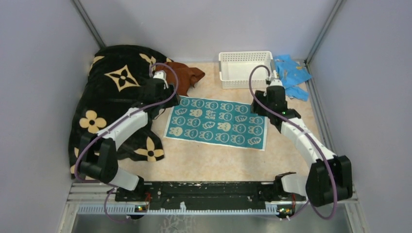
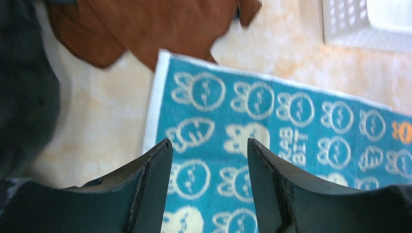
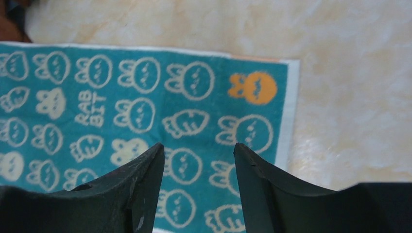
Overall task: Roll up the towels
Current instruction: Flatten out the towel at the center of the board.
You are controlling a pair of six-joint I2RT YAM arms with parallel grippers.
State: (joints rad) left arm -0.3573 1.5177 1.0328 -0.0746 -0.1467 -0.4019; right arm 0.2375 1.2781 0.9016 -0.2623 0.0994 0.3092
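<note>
The table (image 1: pixel 214 162) is a smooth, pale beige surface with a marbled look. Over its left side lies a big, heaped black blanket (image 1: pixel 114 92), soft and rumpled, with tan flower shapes. In the middle a teal towel (image 1: pixel 216 122) lies spread flat as a rectangle. It has a looped pile, a white border, rows of cream rabbits and carrots, and one orange rabbit by its far right corner. At the far edge, right of centre, stands a white plastic basket (image 1: pixel 245 82) with lattice walls. A rust-brown towel (image 1: pixel 187 75) sits crumpled between the blanket and the basket, just beyond the teal towel's far left corner. A bright light-blue cloth (image 1: pixel 291 73) is bunched in the far right corner, beside the basket.

The left gripper (image 2: pixel 209 143) hangs over the teal towel's far left part, its dark, matte fingers standing apart with only the rabbit pattern showing between them. The right gripper (image 3: pixel 198 145) hangs over the far right part, near the orange rabbit, its jaws likewise apart. Neither touches the cloth.
</note>
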